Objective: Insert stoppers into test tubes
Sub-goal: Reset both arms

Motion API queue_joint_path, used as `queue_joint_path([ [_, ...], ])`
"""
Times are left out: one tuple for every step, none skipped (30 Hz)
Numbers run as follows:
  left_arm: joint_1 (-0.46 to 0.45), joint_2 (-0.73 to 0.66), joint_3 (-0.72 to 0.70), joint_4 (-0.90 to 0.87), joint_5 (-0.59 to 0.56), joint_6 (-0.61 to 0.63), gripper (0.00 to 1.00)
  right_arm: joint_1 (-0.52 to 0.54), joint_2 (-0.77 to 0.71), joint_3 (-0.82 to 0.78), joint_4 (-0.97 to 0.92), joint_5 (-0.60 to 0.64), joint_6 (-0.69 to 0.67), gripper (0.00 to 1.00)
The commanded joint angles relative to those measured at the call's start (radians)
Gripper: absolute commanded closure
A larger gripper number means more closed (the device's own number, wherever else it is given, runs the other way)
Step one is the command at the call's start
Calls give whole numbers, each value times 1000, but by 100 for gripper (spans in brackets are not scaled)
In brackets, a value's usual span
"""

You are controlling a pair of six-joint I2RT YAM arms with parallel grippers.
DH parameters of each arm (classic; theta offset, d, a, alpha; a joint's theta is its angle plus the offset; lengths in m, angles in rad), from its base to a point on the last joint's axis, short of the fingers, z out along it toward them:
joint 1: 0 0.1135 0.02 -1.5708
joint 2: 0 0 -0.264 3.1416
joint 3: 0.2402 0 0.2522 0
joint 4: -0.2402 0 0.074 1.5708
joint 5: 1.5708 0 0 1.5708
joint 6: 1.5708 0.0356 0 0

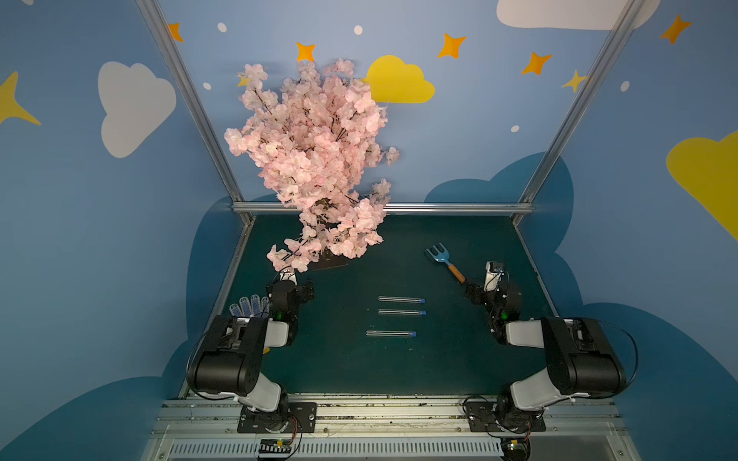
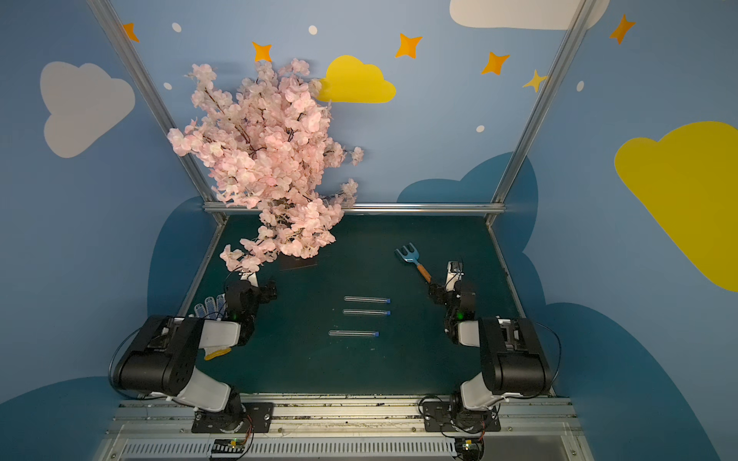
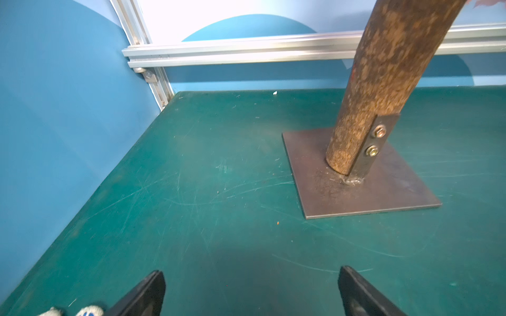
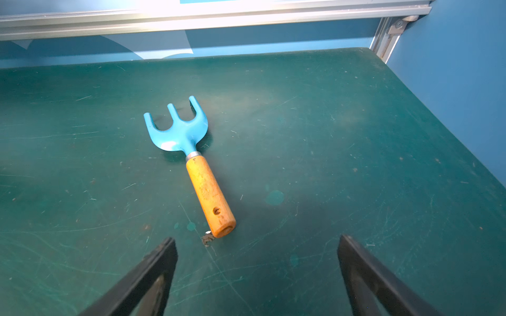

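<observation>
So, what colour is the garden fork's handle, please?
The handle is orange, clearest in the right wrist view.

The left gripper (image 3: 252, 270) and right gripper (image 4: 257, 238) flank the test tubes (image 1: 399, 312), well apart, jaws wide and empty.

The table surface (image 3: 191, 219) looks matt, scratched. The test tubes (image 1: 399, 312) are clear, glossy. The garden fork (image 4: 195, 165) has a glossy head and worn wooden handle. The base plate (image 3: 383, 197) is dull metal.
</observation>
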State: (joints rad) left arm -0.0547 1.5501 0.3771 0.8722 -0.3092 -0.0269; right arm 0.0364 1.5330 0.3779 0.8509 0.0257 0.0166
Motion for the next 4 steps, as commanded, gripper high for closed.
queue_joint_path([
  [5,-8,5,-18,16,-10,0,4,1,19,-7,16,-12,8],
  [4,-9,7,-21,18,-10,0,5,6,15,8,19,-14,8],
  [4,-8,6,-20,18,-10,0,4,-1,19,-7,17,-14,7],
  [4,-7,6,-20,19,-10,0,6,-6,19,-18,19,-14,8],
])
